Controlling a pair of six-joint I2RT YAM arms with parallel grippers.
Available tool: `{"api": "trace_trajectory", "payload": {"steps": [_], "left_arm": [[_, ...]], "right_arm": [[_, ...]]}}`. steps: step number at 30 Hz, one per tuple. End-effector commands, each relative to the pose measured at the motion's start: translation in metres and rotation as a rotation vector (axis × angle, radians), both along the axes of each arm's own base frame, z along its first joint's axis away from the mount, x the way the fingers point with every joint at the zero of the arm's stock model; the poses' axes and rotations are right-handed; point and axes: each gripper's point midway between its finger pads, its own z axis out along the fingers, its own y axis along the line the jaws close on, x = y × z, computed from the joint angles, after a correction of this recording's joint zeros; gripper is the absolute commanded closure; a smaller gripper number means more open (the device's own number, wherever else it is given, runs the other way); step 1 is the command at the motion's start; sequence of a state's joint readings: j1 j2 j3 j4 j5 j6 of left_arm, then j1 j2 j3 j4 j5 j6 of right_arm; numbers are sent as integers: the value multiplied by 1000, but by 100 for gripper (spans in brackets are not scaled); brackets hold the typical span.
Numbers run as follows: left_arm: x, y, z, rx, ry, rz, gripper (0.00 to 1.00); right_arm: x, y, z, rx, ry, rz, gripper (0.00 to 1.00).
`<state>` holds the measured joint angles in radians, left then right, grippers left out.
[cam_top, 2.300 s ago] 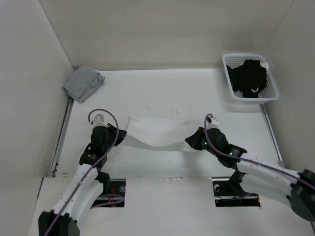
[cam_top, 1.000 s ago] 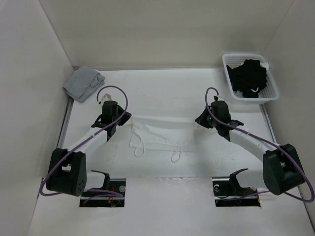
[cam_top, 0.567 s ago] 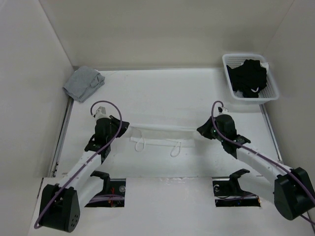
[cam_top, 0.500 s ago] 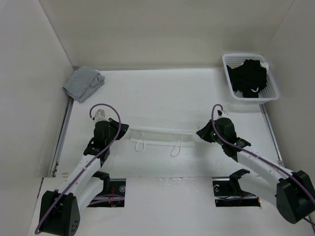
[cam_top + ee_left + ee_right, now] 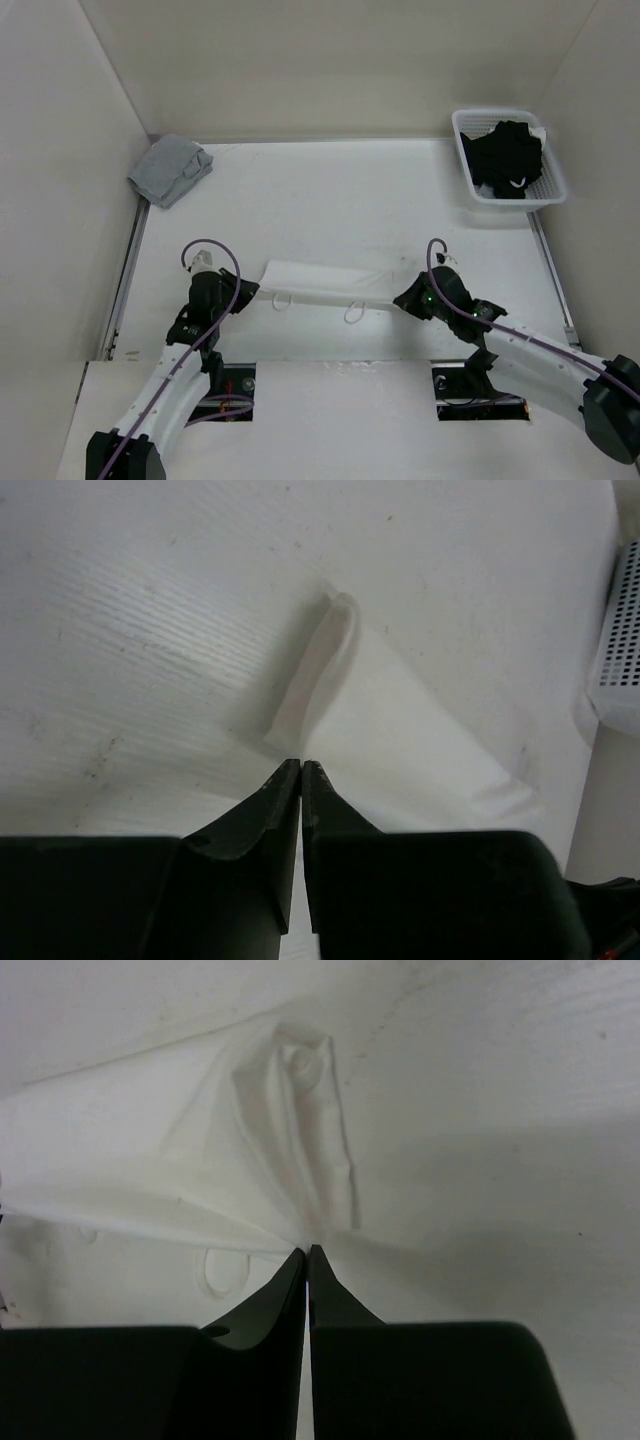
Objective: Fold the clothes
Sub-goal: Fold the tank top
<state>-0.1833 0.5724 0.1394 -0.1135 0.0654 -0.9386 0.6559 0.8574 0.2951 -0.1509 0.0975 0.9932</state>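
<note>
Camisole [image 5: 325, 283] lies near the front of the table [image 5: 330, 200], between the two arms, as a narrow white band of thin fabric. Far off in the back left corner sits a grey cloth bundle [image 5: 170, 168], well apart from the work. The left gripper [image 5: 249, 291] has its jaws pressed together at the band's left corner. Its wrist view shows the tips [image 5: 301, 765] meeting right at the folded edge of the cloth [image 5: 400, 720], so it appears to be pinching that corner, though the bite looks slight. Two strap loops, one [image 5: 280, 298] toward the left and another [image 5: 355, 313] past the middle, spill out on the near side, pointing toward the arm bases. The band's long axis runs left to right across the table, skewed a little, its left end farther back than its right. The right gripper [image 5: 402, 297] is likewise closed, with the fabric [image 5: 200, 1160] gathered and wrinkled into its tips [image 5: 308, 1252], a clear grip. At the back right, a white basket [image 5: 500, 112] holds black garments [image 5: 508, 155]. From here, the soft cloth could slip out of the shallow left pinch. The bunching on the right could set a crooked crease. The loose straps could be left sticking out or get trapped unevenly if the ends are let go out of step.
</note>
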Motion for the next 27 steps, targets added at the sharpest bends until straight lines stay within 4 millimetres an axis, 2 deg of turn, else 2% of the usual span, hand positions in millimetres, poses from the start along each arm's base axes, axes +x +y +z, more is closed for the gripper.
{"api": "trace_trajectory", "payload": {"steps": [1, 4, 7, 10, 13, 15, 17, 20, 22, 24, 27], "left_arm": [[-3, 1, -6, -5, 31, 8, 94], [-5, 8, -13, 0, 68, 44, 87], [-2, 19, -10, 0, 69, 96, 77], [8, 25, 20, -4, -10, 117, 77], [19, 12, 58, -10, -102, 73, 77], [26, -8, 74, -15, -134, 19, 77], [29, -39, 79, -27, -150, -51, 77], [28, -88, 74, -25, -159, -150, 76], [27, -112, 62, -6, -145, -192, 76], [29, -125, 48, 0, -125, -213, 76], [30, -121, 22, 13, -81, -200, 76]], "right_arm": [[-7, -9, -16, -17, 62, -90, 94], [-13, -9, -19, -24, 73, -99, 89], [-14, -9, -14, -36, 57, -103, 73], [-14, -10, 2, -43, 24, -95, 59], [-10, -12, 22, -61, -35, -100, 55], [-6, -8, 34, -66, -67, -83, 61], [0, 4, 42, -69, -105, -43, 76], [15, 26, 51, -69, -172, 32, 90], [33, 34, 52, -63, -196, 40, 93], [55, 32, 52, -50, -222, 8, 93], [79, 22, 47, -34, -227, -34, 94]]}}
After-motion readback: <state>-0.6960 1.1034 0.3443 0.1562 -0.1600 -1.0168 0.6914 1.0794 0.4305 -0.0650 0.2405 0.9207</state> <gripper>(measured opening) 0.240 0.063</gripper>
